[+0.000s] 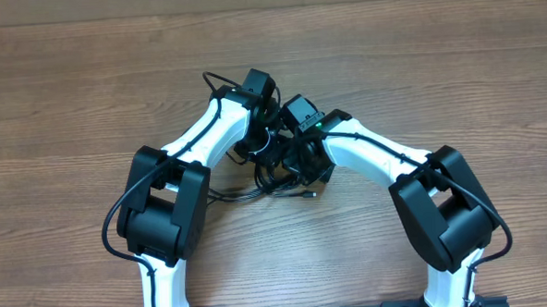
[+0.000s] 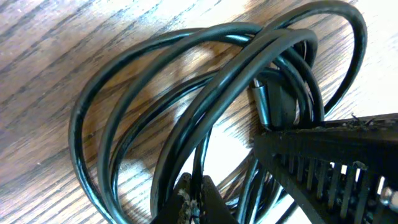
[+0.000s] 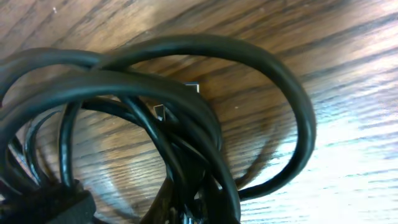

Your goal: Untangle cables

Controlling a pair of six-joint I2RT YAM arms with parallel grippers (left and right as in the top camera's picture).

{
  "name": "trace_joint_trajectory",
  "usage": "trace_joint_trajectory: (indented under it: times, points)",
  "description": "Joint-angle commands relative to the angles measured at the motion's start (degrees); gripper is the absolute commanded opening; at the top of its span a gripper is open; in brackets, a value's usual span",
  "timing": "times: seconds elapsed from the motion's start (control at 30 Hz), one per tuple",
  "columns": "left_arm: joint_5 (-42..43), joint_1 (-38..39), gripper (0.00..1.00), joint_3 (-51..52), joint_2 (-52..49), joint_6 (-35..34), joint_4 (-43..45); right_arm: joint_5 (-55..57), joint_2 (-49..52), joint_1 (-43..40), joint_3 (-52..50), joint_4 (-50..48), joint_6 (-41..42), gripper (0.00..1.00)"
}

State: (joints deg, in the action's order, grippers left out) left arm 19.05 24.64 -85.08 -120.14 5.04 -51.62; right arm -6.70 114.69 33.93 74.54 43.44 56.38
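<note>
- Thin, glossy black cables [image 1: 267, 180] lie tangled in overlapping loops at the middle of the table [image 1: 67, 88].
- A dark plug end [image 2: 273, 102] is tucked inside the bundle.

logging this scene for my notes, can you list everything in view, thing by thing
cables: a few in one tangled bundle, exact count unclear, black, on the table centre between the two hands
plug end: at least one, black with a silver band, inside the bundle
table: one, brown wood grain, under everything
left arm: one, white with black joints, reaching in from the near left
right arm: one, white with black joints, reaching in from the near right
left hand: one, black, closed with cable strands between its fingers
right hand: one, black, closed, low in the bundle; a grip is not clear
</note>
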Motion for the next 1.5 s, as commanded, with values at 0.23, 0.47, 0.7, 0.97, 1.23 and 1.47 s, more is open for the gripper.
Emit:
trace_joint_trajectory:
  times: [0.23,0.47,0.7,0.97,1.23,1.47]
  points:
    - [1.7,0.9,0.04,0.2,-0.5,-0.2,0.0,-25.8,-1.5,-5.6,2.4,-3.2,-19.6,0.04]
    - [1.3,0.9,0.04,0.2,-0.5,-0.3,0.1,-30.1,-4.5,-7.0,2.4,-1.5,-22.6,0.04]
    - [1.4,0.9,0.04,0.2,-0.5,-0.4,0.5,-32.6,-4.6,-7.6,2.4,-2.6,-22.6,0.04]
    - [1.3,0.9,0.04,0.2,-0.5,-0.3,0.5,-41.8,-4.5,-10.0,2.4,-8.0,-22.2,0.04]
    - [-0.5,0.9,0.04,0.2,-0.5,-1.1,0.5,-42.9,-4.5,-12.1,2.4,4.5,-26.4,0.04]
    - [-3.1,0.8,0.04,0.2,-0.5,-4.0,0.5,-35.6,-4.5,-11.9,2.3,11.9,-30.1,0.04]
